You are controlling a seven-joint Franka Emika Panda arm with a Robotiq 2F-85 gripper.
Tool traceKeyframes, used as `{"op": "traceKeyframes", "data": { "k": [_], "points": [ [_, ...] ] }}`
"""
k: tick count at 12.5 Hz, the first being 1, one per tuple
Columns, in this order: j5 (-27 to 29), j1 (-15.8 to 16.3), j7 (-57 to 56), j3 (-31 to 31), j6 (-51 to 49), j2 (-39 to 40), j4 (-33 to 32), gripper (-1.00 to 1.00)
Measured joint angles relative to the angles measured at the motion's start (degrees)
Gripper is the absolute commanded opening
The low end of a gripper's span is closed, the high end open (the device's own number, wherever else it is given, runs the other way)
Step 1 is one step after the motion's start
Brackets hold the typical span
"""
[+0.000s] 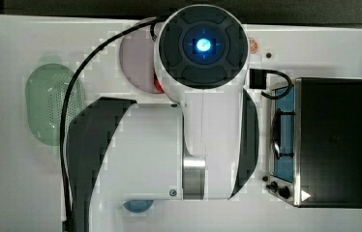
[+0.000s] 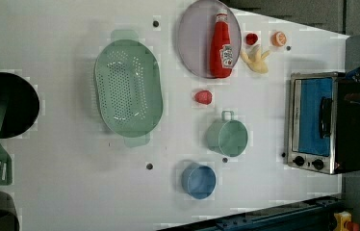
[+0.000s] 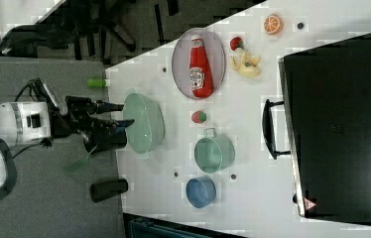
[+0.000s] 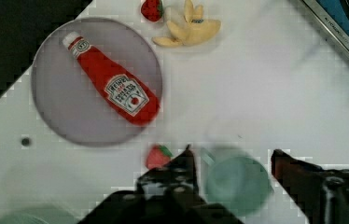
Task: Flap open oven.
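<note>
White table [image 2: 72,192] carries everything; oven [image 2: 325,122] at the left view's right edge, door shut, bar handle [image 2: 326,117] across the blue glass; green colander [image 2: 128,88] well apart toward the left view's left; grey plate [image 2: 192,43] under a ketchup bottle [image 2: 221,45]; green cup [image 2: 227,136] beside blue cup [image 2: 199,180]; gripper [image 4: 231,161] high above the green cup, fingers spread, nothing between them.
</note>
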Motion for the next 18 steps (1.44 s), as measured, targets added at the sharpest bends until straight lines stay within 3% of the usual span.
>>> {"op": "traceKeyframes", "data": {
  "k": [3,6,7,13,14,18],
  "points": [
    [0.75,0.00,1.21,-1.45,-7.52,-16.90,-15.22,0.99],
    [0.39,0.02,1.79,-2.96,-9.18,-26.58,-16.00,1.00],
    [0.45,-0.05,1.80,-3.27,-8.92,-27.18,-14.66,0.90],
    [0.75,-0.56,1.87,-3.71,-8.74,-22.09,-14.21,-0.55],
    [0.61,-0.57,1.87,-4.12,-8.90,-21.00,-14.77,-0.65],
    [0.19,-0.67,-0.48,-5.76,-8.55,-21.00,-18.46,-0.65]
  ]
}}
